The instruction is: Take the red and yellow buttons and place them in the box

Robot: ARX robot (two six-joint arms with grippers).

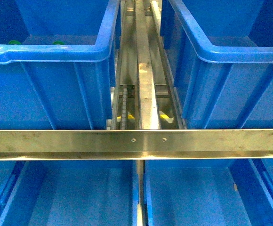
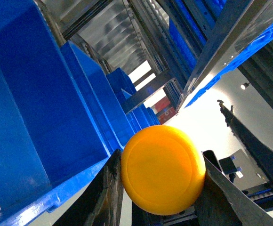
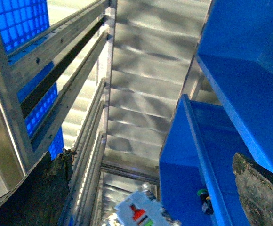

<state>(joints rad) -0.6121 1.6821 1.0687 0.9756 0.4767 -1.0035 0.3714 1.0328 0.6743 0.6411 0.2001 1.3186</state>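
Left gripper (image 2: 162, 188) fingers clamped on round yellow domed button cap (image 2: 163, 168), lower centre of left wrist view. Right gripper (image 3: 141, 188) fingers spread, empty. Judgement: keep grip firm, release only once over blue plastic crate (image 1: 188, 197).

Blue crates (image 1: 52, 52) glossy plastic; crossbar (image 1: 136, 141) brushed metal; yellow button (image 2: 163, 168) smooth, satin plastic.

My metal rack (image 1: 136, 141) carries four blue crates: an upper left crate (image 1: 52, 84), an upper right crate (image 1: 230, 75), and below the steel crossbar a lower left crate (image 1: 66, 197) and a lower right crate (image 1: 207, 197). A roller track (image 1: 146, 61) runs between the upper pair.
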